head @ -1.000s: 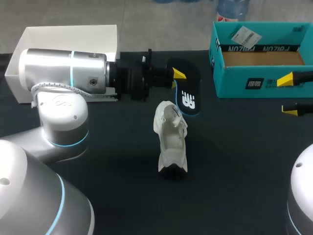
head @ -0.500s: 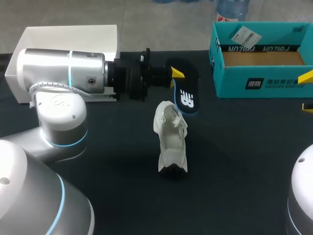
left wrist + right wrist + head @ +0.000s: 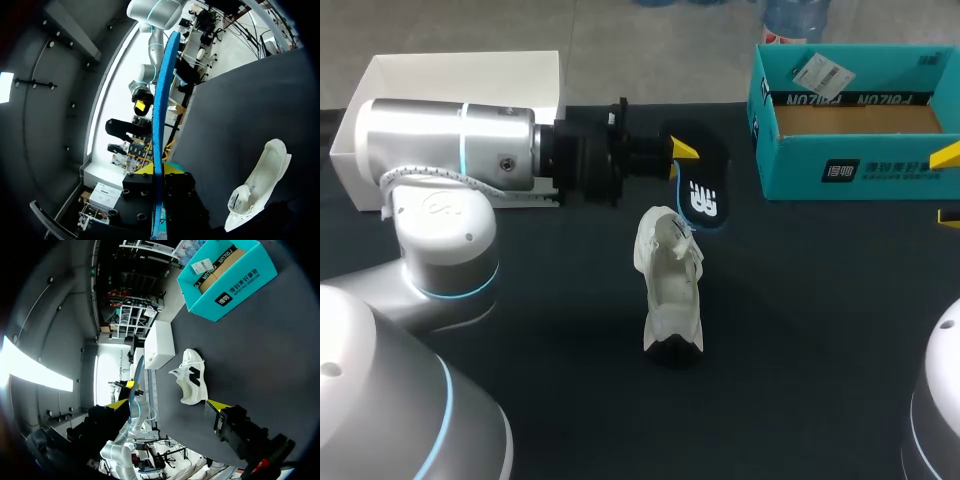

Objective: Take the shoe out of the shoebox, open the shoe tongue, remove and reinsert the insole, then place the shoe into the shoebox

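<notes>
White shoe point(image 3: 670, 290) resting near the middle of the black table point(image 3: 800, 340), mouth gaping wide, well apart from the teal shoebox point(image 3: 855, 170) at the far right corner. Shoebox open-topped, brown cardboard floor showing, a white label on its far rim. Out of the shoe: the dark insole point(image 3: 702, 192), blue along its edge, white mark on its face, just beyond the shoe's far end. Pinched from both sides by the left gripper point(image 3: 680, 158), fingers closed tight on it, one yellow tip showing against the insole's upper part. Cannot tell whether the insole's lower end touches the table. From the left wrist, insole point(image 3: 159, 115) seen edge-on as a thin blue strip rising straight out from between the fingers of the left gripper point(image 3: 156, 172), shoe point(image 3: 260, 190) off to one side below it. Right gripper point(image 3: 948, 185) at the table's right edge, in front of the shoebox, fingers spread wide, gripping nothing. From the right wrist, right gripper point(image 3: 167, 404) agape, shoe point(image 3: 192, 376) ahead between the two yellow tips but far off, shoebox point(image 3: 225, 282) beyond. Plain white box point(image 3: 460, 75) at the far left corner, behind the left arm.
</notes>
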`<state>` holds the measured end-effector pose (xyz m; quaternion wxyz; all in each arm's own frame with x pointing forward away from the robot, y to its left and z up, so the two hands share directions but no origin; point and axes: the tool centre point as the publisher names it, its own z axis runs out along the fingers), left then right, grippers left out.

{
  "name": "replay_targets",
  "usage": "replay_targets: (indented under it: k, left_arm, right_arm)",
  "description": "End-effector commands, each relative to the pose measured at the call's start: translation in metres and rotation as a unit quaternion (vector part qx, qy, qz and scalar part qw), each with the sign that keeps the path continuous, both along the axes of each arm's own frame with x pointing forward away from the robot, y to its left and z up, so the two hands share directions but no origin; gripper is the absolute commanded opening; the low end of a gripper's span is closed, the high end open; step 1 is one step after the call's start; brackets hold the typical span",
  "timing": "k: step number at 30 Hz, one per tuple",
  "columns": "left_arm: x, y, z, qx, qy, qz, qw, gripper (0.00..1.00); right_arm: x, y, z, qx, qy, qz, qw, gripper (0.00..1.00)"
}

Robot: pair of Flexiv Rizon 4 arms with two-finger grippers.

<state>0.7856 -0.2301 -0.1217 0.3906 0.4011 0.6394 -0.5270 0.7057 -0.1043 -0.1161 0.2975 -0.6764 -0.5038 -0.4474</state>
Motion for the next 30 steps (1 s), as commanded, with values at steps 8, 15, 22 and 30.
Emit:
replay_targets:
  k: [8,15,22,30]
  left_arm:
    - [-0.03,0.023,0.03,0.04,0.145,-0.016,0.988,0.0]
    - [-0.042,0.028,0.034,0.044,0.192,-0.028,0.98,0.0]
    - [-0.056,0.022,0.048,0.045,0.261,-0.038,0.963,0.0]
    - [-0.056,0.022,0.048,0.045,0.261,-0.038,0.963,0.0]
  right_arm:
    - [-0.001,0.0,0.0,-0.001,0.0,-0.001,1.0,1.0]
    - [-0.001,0.0,0.0,-0.001,0.0,-0.001,1.0,1.0]
    - [-0.001,0.0,0.0,-0.001,0.0,-0.001,1.0,1.0]
    - [-0.001,0.0,0.0,-0.001,0.0,-0.001,1.0,1.0]
